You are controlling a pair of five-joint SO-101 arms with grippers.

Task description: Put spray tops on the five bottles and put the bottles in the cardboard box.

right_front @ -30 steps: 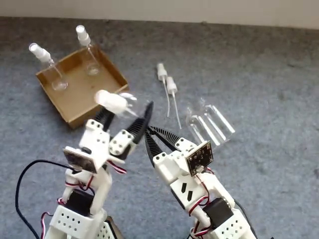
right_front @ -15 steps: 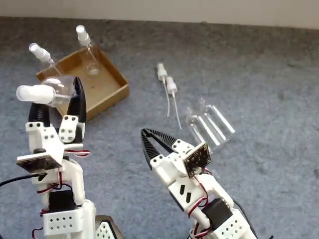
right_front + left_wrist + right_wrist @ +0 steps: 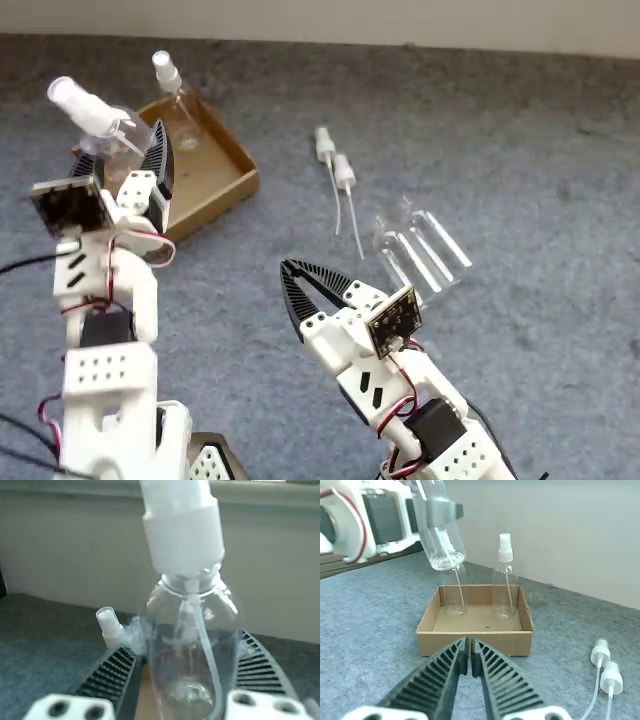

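CAPPED BOTTLE ABOVE BOX

Grips clear plastic bottle with white spray top [image 3: 100,122] in clenched left gripper [image 3: 125,160]. Now swung away from closed, empty right gripper [image 3: 292,285] to above brown cardboard box [image 3: 215,192]. Calls for lowering and release next.

The held bottle [image 3: 110,128] hangs over the cardboard box [image 3: 215,195], seemingly its left side. Two bottles [image 3: 504,580] stand inside; spray tops [image 3: 335,170], then bare bottles [image 3: 420,250], lie to its right.
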